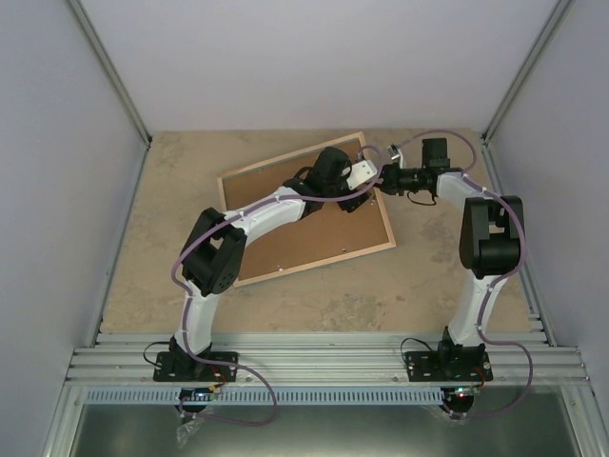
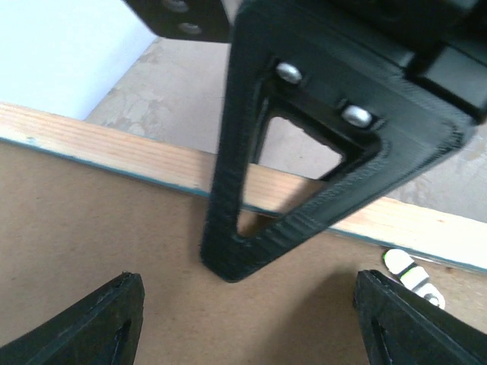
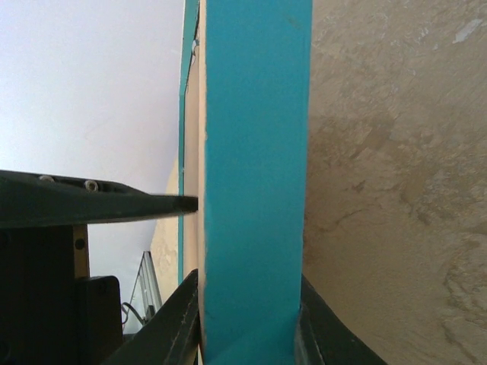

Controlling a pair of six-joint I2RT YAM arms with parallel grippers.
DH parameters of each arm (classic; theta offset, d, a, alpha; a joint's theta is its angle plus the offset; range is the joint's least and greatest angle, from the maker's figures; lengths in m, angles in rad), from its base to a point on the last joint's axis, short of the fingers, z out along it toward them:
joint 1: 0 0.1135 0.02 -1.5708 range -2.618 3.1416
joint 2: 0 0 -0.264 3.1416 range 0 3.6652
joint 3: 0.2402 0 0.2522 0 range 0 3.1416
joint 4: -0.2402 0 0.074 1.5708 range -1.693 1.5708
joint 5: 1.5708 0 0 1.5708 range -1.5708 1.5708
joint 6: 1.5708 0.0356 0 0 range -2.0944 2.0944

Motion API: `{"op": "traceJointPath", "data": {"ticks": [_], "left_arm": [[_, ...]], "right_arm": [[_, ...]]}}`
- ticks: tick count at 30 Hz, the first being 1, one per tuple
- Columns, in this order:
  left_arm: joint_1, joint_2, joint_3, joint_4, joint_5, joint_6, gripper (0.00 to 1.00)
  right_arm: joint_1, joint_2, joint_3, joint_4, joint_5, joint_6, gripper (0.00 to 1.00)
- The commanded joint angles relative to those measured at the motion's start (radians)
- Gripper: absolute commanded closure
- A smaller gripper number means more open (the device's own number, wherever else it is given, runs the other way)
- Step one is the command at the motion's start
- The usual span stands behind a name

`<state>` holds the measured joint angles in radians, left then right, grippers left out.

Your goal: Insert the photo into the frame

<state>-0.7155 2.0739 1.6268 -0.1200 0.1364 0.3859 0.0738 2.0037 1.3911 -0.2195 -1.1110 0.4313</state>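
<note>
The frame [image 1: 324,263] is face down at an angle, its right side held up off the table, its pale wooden edge around the brown backing panel [image 1: 333,233]. My right gripper [image 1: 385,180] is at the frame's right side. In the right wrist view it [image 3: 247,319] is shut on the turquoise frame edge [image 3: 255,190]. My left gripper [image 1: 369,174] reaches across the backing to the same side. In the left wrist view it [image 2: 247,304] stands open just above the backing [image 2: 114,228], with a right gripper finger [image 2: 236,228] ahead of it over the wooden edge [image 2: 114,152]. The photo is out of view.
A small white and green tab [image 2: 411,272] sits on the backing near the wooden edge. White walls close the table [image 1: 438,276] at the back and sides. The two grippers are very close together at the frame's right side.
</note>
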Motion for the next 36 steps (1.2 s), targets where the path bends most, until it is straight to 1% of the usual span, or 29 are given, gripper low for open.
{"op": "traceJointPath", "data": {"ticks": [1,3,5,8,10,13,15,19,23,27,30,32,36], "left_arm": [[0.012,0.035,-0.008,-0.028,-0.152,-0.026,0.23],[0.0,0.039,-0.007,-0.037,-0.125,-0.008,0.23],[-0.028,0.029,-0.026,-0.042,-0.059,0.034,0.22],[-0.064,0.014,-0.047,-0.097,0.116,0.128,0.23],[-0.073,0.025,-0.029,-0.142,0.162,0.164,0.23],[-0.058,0.06,0.04,-0.232,0.224,0.181,0.22],[-0.044,0.068,0.059,-0.252,0.232,0.186,0.22],[0.012,0.04,0.082,-0.206,0.235,0.114,0.18],[0.067,-0.067,0.055,-0.174,0.241,0.102,0.13],[0.139,-0.173,0.034,-0.208,0.248,0.056,0.07],[0.206,-0.243,0.03,-0.238,0.234,0.015,0.04],[0.244,-0.287,0.024,-0.249,0.196,0.0,0.01],[0.316,-0.391,-0.012,-0.22,0.118,-0.053,0.01]], "right_arm": [[0.011,-0.058,0.027,0.095,-0.063,-0.049,0.99],[0.011,-0.059,0.028,0.093,-0.06,-0.053,0.99],[0.01,-0.057,0.032,0.091,-0.061,-0.052,0.99],[0.01,-0.049,0.034,0.09,-0.063,-0.049,0.99],[0.01,-0.051,0.034,0.089,-0.063,-0.05,1.0],[0.01,-0.059,0.033,0.089,-0.062,-0.056,1.0],[0.01,-0.059,0.037,0.084,-0.062,-0.059,0.99],[0.009,-0.061,0.05,0.063,-0.062,-0.085,0.99],[-0.002,-0.071,0.095,0.004,-0.048,-0.155,0.99],[-0.026,-0.077,0.162,-0.051,-0.055,-0.213,0.99],[-0.035,-0.079,0.245,-0.139,-0.058,-0.29,0.99],[-0.035,-0.088,0.303,-0.207,-0.043,-0.358,0.99],[-0.036,-0.128,0.413,-0.312,0.034,-0.495,0.99]]}}
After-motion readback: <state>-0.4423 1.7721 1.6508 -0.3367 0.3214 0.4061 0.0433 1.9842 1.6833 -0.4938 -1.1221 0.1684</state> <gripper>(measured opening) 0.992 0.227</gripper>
